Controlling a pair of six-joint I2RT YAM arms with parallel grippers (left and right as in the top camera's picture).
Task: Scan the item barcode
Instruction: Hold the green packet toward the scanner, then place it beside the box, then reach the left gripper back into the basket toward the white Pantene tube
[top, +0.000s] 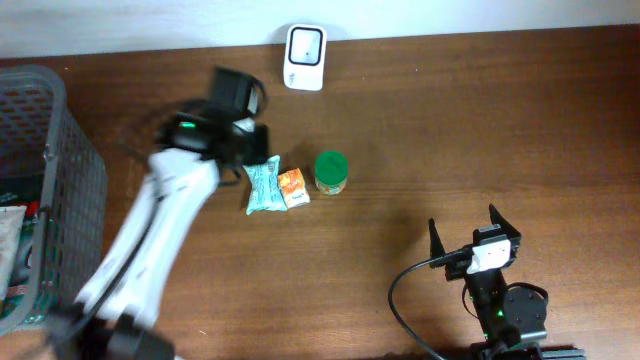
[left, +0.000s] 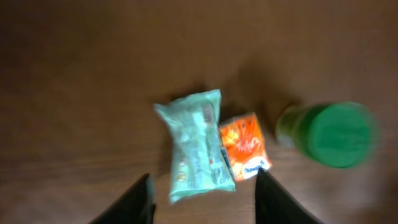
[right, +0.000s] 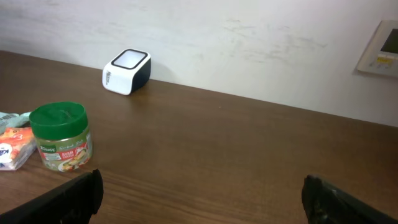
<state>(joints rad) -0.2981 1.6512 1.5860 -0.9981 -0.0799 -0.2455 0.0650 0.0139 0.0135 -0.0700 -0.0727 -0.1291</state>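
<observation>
Black fingers of the left claw are closest in the wrist view. They're spread apart with nothing in them, hanging over the lower end of the teal packet, which I reckon isn't the next item to scan. It lies flat on the table, touching a little orange sachet, with a green-lidded jar near that. If it were me I'd go to the grey basket and pinch the next item there. Then over to the white scanner at the back edge, barcode face toward its window. Can't make out a barcode, too blurry. Right claw is wide open and empty, well apart. Surface is dark brown wood, with a plain white wall behind and a grey basket at the left.
</observation>
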